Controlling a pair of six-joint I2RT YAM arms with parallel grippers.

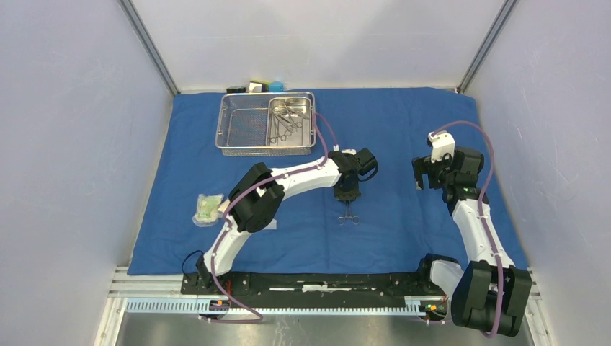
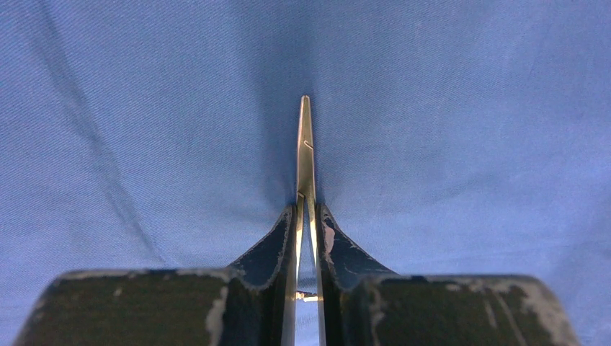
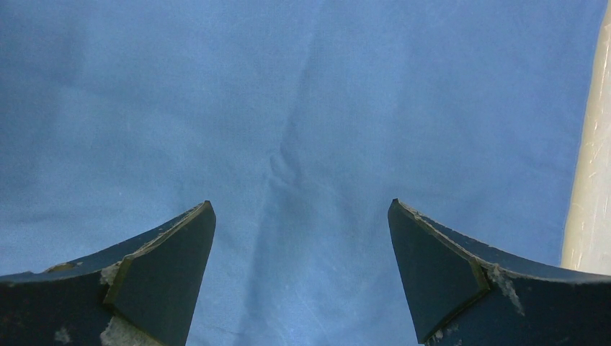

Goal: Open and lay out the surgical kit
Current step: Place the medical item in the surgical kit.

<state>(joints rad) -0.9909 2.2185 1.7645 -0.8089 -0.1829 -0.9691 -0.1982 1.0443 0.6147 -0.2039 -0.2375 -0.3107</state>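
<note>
The blue cloth wrap [image 1: 389,130] lies spread flat over the table. The wire-mesh basket [image 1: 241,126] stands at the back left, with the smaller steel pan [image 1: 306,122] inside its right half holding several slim instruments [image 1: 287,119]. The packets [image 1: 207,209] lie at the left, near the left arm's elbow. My left gripper [image 1: 347,196] is at mid-cloth, shut on a slim scissor-like instrument [image 2: 305,144]. Its ring handles [image 1: 349,218] point towards the near edge. My right gripper [image 1: 425,179] hangs open and empty over the cloth [image 3: 302,108] at the right.
Small black, white and blue blocks [image 1: 263,86] sit behind the basket against the back wall. A pale wall edge [image 3: 592,180] shows at the right of the right wrist view. White walls close in the table on three sides.
</note>
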